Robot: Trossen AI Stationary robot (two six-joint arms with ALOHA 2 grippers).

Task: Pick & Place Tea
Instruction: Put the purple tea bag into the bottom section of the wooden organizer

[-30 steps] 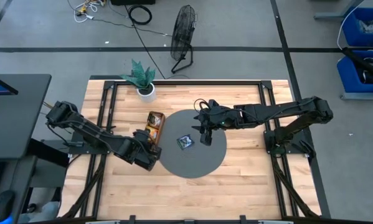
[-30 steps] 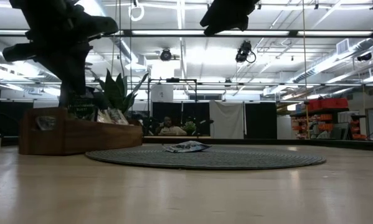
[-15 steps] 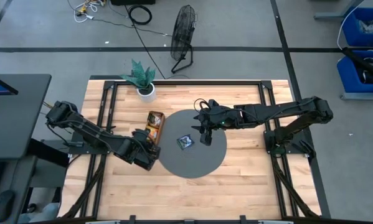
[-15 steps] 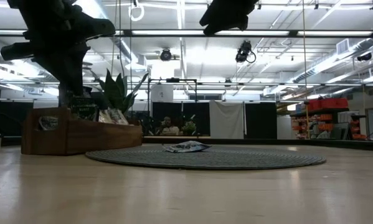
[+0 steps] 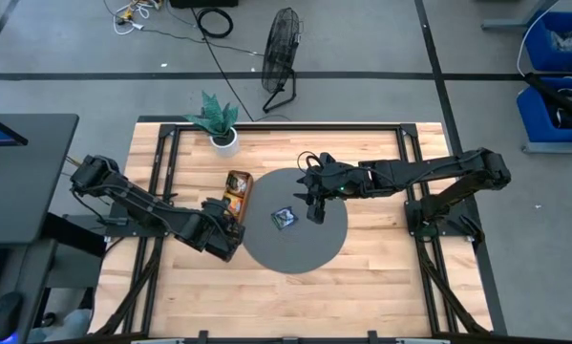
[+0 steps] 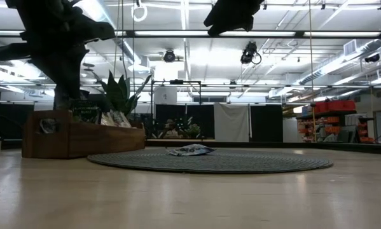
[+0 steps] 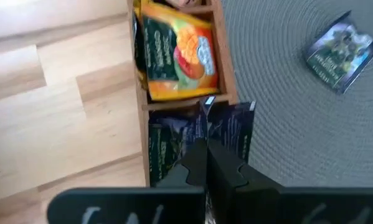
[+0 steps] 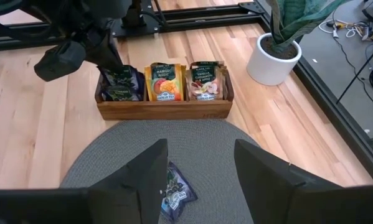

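Observation:
A long wooden tray (image 5: 236,191) stands on the table left of the round grey mat (image 5: 295,244). It holds upright tea sachets: a pale one (image 8: 203,79), a yellow-orange one (image 8: 164,81) and a dark blue one (image 8: 119,84) in its near-end compartment. My left gripper (image 7: 202,163) is over that compartment, shut on the dark blue sachet (image 7: 233,134). Another dark blue sachet (image 5: 284,219) lies flat on the mat. My right gripper (image 8: 202,180) hangs open above the mat, just right of that sachet, holding nothing. My left gripper pinches the dark blue sachet between its two fingers at the middle of its upper part (image 7: 205,127), coming from above and slanting down. The sachet spreads to both sides of the fingers and creases there. Its lower part sits in the tray's near-end compartment (image 8: 114,94).
A potted plant (image 5: 219,124) stands at the table's far edge behind the tray. A black metal frame (image 5: 161,153) runs along the table's sides. Bare wood lies near the front edge (image 5: 295,296).

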